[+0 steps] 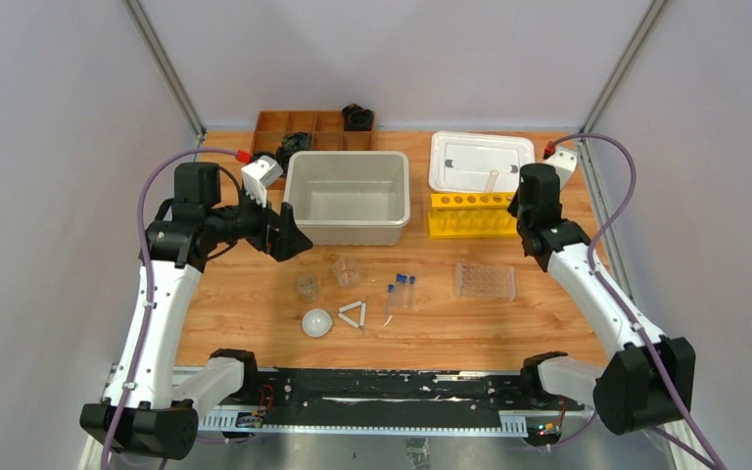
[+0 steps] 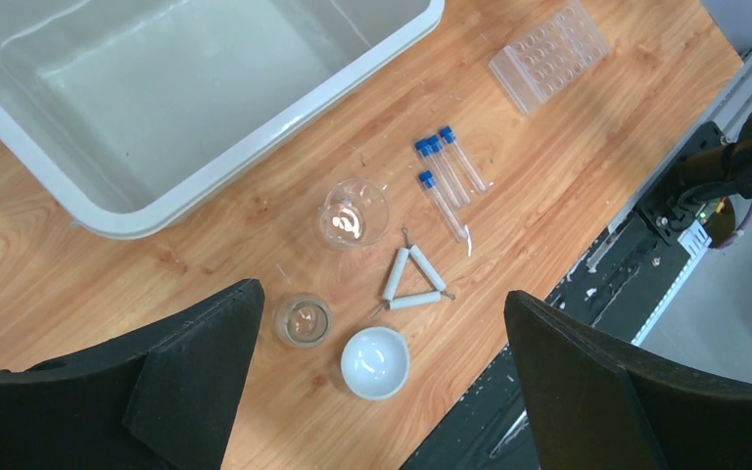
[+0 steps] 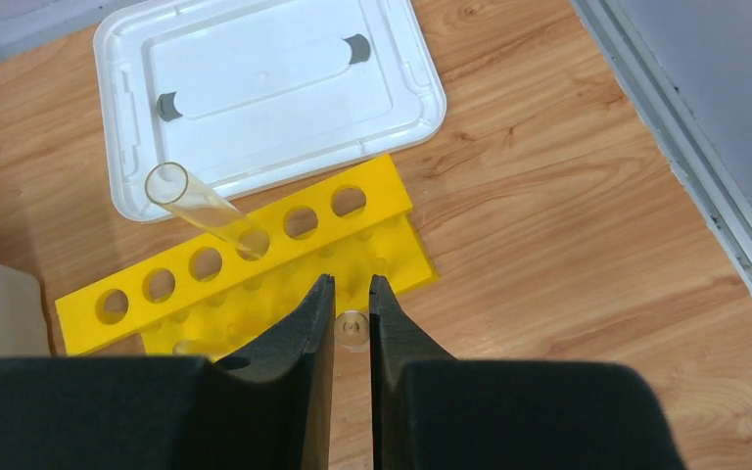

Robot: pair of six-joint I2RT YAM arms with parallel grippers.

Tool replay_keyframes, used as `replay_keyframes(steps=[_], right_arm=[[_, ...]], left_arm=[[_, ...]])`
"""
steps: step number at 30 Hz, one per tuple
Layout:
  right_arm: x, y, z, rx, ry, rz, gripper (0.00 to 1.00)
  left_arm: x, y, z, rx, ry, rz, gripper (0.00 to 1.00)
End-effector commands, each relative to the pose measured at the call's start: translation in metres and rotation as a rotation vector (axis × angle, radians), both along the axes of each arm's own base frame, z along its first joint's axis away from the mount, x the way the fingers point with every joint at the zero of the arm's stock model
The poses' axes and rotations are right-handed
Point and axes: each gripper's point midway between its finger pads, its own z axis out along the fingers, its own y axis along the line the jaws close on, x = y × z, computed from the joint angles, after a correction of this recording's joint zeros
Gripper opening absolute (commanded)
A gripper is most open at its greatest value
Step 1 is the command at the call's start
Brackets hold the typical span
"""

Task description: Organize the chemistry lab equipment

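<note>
The left hand is wide open and holds nothing. It hangs over the wooden surface, close to the near left corner of a big white bin. Below it sit the small clear beakers, one bigger and one smaller. Next to them are the white bowl and the white triangle. Four thin clear blue-capped tubes lie side by side just past the triangle. The clear plastic rack lies farther off to the right, on its own. The right hand is pinched almost closed on a small round clear thing. It may be a tube seen from its end, but that is hard to tell. This hand is right over the yellow rack with round holes, and its dark fingers cover part of the rack's near edge. One open clear tube leans in a hole of that rack. A flat white lid lies just behind the rack. At the far edge is a brown wooden divided tray with black coiled objects. One of them is partly hidden by the left arm. From above, the beakers are faint and hard to see. The left wrist view cuts off most of the bin.
</note>
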Motion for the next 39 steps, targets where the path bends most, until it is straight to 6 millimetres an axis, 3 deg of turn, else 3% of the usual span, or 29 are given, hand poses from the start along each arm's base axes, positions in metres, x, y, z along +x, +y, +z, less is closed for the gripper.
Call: replay_keyframes(steps=[1,12,39], right_arm=[[0.026,-0.001,0.006,0.032,-0.07,-0.029,0.0],[0.049,0.006,-0.022,0.037,-0.034,-0.017,0.0],[0.051,0.005,-0.053,0.011,0.04,-0.026,0.0]], left_arm=[[-0.002,0.0,-0.01,0.004,0.019,0.004,1.0],[-0.002,0.003,-0.013,0.028,0.0,0.002,1.0],[-0.002,0.005,-0.012,0.041,-0.019,0.001,1.0]])
